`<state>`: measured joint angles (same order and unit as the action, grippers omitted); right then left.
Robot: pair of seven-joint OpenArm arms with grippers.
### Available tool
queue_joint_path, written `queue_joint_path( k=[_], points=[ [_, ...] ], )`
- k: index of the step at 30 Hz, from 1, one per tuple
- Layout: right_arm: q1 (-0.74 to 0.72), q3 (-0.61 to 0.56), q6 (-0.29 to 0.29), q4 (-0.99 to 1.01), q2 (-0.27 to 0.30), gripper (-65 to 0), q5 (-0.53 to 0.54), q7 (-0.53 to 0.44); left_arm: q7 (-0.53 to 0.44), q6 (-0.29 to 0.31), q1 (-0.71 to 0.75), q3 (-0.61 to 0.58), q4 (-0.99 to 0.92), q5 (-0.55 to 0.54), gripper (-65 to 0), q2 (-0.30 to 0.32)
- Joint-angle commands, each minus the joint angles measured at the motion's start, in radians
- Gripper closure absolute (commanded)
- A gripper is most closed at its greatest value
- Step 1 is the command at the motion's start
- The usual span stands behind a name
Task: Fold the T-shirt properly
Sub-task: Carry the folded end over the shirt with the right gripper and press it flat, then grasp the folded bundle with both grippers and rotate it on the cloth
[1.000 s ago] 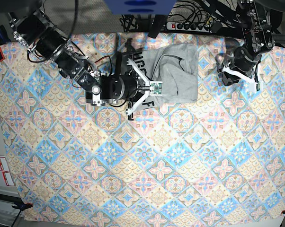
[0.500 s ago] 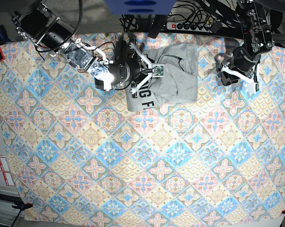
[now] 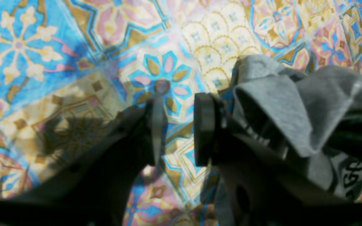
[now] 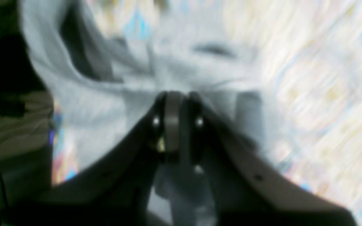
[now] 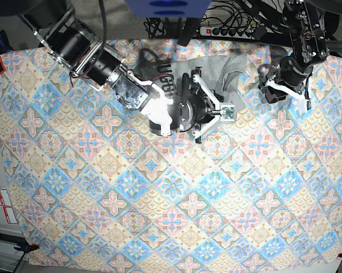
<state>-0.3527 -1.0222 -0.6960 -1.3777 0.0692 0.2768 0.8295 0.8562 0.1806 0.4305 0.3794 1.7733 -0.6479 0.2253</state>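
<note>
The grey T-shirt [image 5: 230, 74] lies bunched at the back middle of the tablecloth [image 5: 159, 199], smeared by motion. My right gripper [image 5: 219, 114] reaches over it from the left. In the right wrist view this gripper [image 4: 176, 103] is shut on a pinched fold of the T-shirt [image 4: 130, 81]. My left gripper [image 5: 279, 91] hovers at the shirt's right edge. In the left wrist view it [image 3: 179, 128] stands open, with only tablecloth [image 3: 42, 47] between its fingers. The T-shirt [image 3: 278, 103] with black lettering lies below and to the right of its right finger [image 3: 203, 128].
A power strip [image 5: 228, 31] and tangled cables run along the back edge behind the shirt. The patterned tablecloth covers the whole table down to the front edge. Red-and-white labels [image 5: 0, 205] sit off the cloth at the lower left.
My right arm has swung to the right across the shirt, dragging the gripped fold with it and covering most of the lettering. The left arm has stayed where it was.
</note>
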Motion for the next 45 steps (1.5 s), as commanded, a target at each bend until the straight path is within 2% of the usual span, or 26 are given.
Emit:
queue_joint_path(
  k=[1,3,7,12,14,23,27,29,33,36,39,42,45],
  points=[
    [-0.033,0.009,-0.002,0.005,-0.018,-4.9,0.009,-0.017,-0.013,0.004,0.000,0.005,0.020,-0.008,-16.8,0.010],
    [-0.053,0.009,-0.002,0.045,-0.061,-4.9,0.009,-0.029,-0.013,0.004,0.001,0.005,0.020,-0.008,-16.8,0.010],
    [-0.062,0.009,-0.002,0.143,-0.116,-4.9,0.008,-0.132,-0.013,0.004,0.004,0.007,0.020,-0.013,-16.8,0.010],
    [-0.062,0.010,-0.002,0.176,-0.122,-4.9,0.008,-0.183,-0.013,0.004,0.006,0.008,0.035,-0.014,-16.8,0.010],
    [-0.061,0.044,-0.002,0.179,-0.124,-4.9,0.000,-0.217,-0.013,0.004,0.015,0.005,0.069,-0.013,-16.8,0.010],
    [-0.059,0.176,-0.002,0.200,-0.127,-4.9,-0.224,-0.243,-0.008,0.006,0.029,0.000,0.116,-0.013,-16.8,0.010],
    [-0.058,0.228,-0.002,0.266,-0.185,-4.7,-0.308,-0.244,-0.012,0.006,0.028,-0.044,0.119,-0.014,-16.8,0.010],
    [-0.056,0.274,-0.002,0.268,-0.196,-4.6,-0.325,-0.244,-0.012,0.006,0.029,-0.049,0.148,-0.014,-16.8,0.010],
    [-0.022,0.400,-0.002,0.159,-0.196,-4.7,-0.324,-0.230,-0.008,0.006,0.067,-0.073,0.239,-0.014,-16.7,0.009],
    [-0.007,0.452,-0.002,0.099,-0.196,-4.7,-0.325,-0.197,-0.008,0.006,0.097,-0.109,0.260,-0.014,-16.7,0.012],
    [-0.009,0.484,-0.002,0.099,-0.147,-4.6,-0.325,-0.171,-0.007,0.006,0.133,-0.152,0.260,-0.014,-16.7,0.016],
    [-0.006,0.477,-0.002,0.119,-0.087,-4.6,-0.325,-0.171,-0.008,0.006,0.163,-0.267,0.277,-0.014,-16.7,0.079],
    [-0.006,0.477,-0.002,0.197,-0.055,-4.6,-0.327,-0.177,-0.010,0.004,0.158,-0.386,0.274,-0.006,-14.5,0.125]
  ],
)
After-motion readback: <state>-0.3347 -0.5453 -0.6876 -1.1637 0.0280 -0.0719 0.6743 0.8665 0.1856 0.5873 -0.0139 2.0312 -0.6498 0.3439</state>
